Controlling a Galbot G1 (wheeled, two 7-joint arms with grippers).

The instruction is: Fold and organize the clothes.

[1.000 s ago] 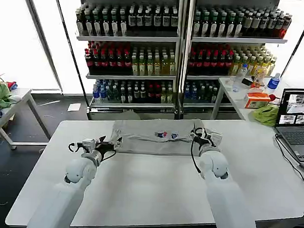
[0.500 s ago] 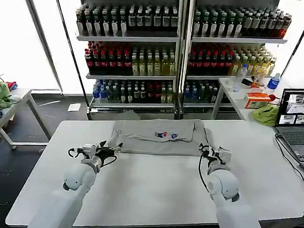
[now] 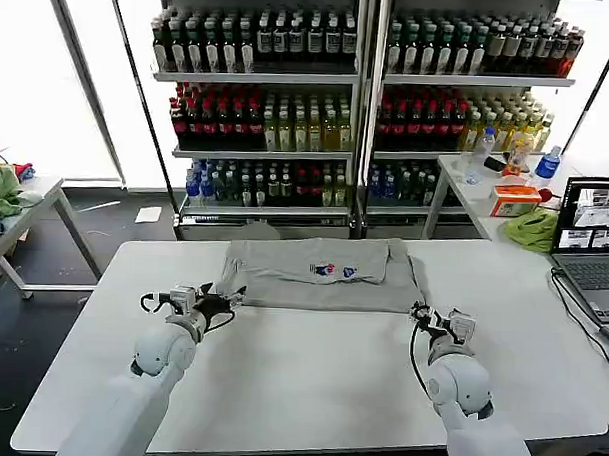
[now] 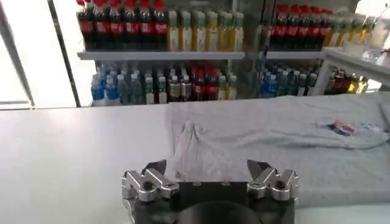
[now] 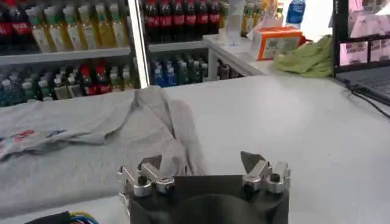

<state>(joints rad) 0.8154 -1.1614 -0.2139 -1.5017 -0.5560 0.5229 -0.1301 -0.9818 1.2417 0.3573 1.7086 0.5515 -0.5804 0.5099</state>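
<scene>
A grey T-shirt [image 3: 318, 276] with a small multicoloured chest print [image 3: 333, 270] lies folded in a wide band at the far middle of the white table [image 3: 310, 368]. My left gripper [image 3: 222, 301] stands open at the shirt's near left corner, empty. In the left wrist view the shirt [image 4: 274, 143] spreads just beyond the open left gripper [image 4: 208, 165]. My right gripper [image 3: 426, 317] is open and empty just off the shirt's near right corner. The right wrist view shows the shirt's bunched right edge [image 5: 146, 131] ahead of the right gripper [image 5: 201, 161].
Drink shelves [image 3: 359, 100] stand behind the table. A laptop [image 3: 591, 238] sits at the table's right edge. A side table at the right carries a green cloth [image 3: 533, 229], an orange box [image 3: 514, 200] and bottles. More cloths [image 3: 1, 189] lie on a table at the left.
My right gripper has let go of the shirt's right edge and drawn back toward me and to the right. The shirt lies as before. My left gripper barely moved.
</scene>
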